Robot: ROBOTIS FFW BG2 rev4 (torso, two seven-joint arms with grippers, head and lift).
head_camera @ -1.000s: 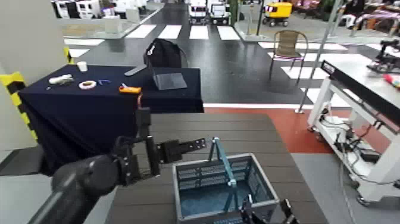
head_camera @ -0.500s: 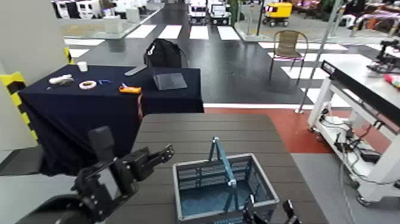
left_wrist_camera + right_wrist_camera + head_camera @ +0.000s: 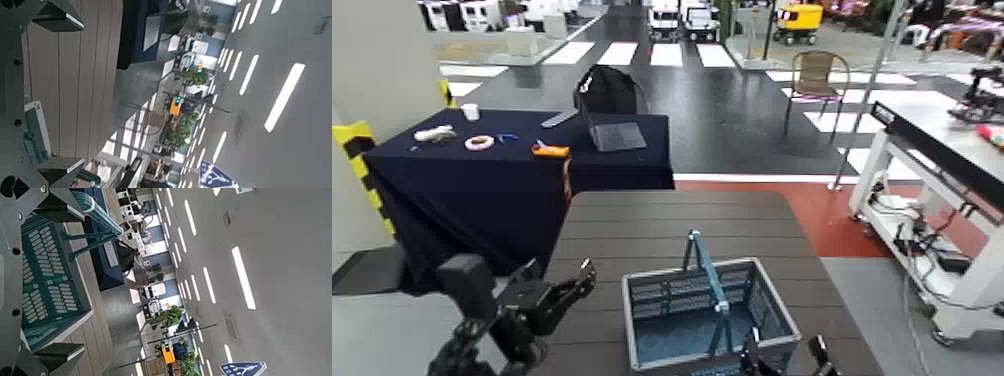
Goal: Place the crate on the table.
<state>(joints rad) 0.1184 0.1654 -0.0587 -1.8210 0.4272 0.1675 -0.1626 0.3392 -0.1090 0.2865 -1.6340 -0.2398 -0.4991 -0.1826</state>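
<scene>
The grey-blue crate [image 3: 667, 297] stands on the dark slatted table [image 3: 672, 215], its teal handle [image 3: 704, 265] raised upright. My left gripper [image 3: 560, 276] is open and empty, hovering off the crate's left side near the table's left edge. In the left wrist view the left gripper [image 3: 63, 90] frames the table planks [image 3: 86, 70] and one corner of the crate [image 3: 35, 133]. My right gripper [image 3: 784, 352] is open at the crate's near right corner, fingertips pointing forward. The right wrist view shows the right gripper [image 3: 56, 280] spread wide, with the crate's lattice wall [image 3: 47, 274] just beyond.
A table draped in navy cloth [image 3: 452, 190] stands behind on the left, carrying a laptop [image 3: 615, 134], tape roll and small items. A white-framed workbench [image 3: 942, 130] is on the right, with cables beneath it. A chair [image 3: 817, 75] and a black backpack [image 3: 607, 90] sit farther back.
My left arm has drawn away from the crate, moving left toward the table's near left edge. The crate and the right gripper have stayed put.
</scene>
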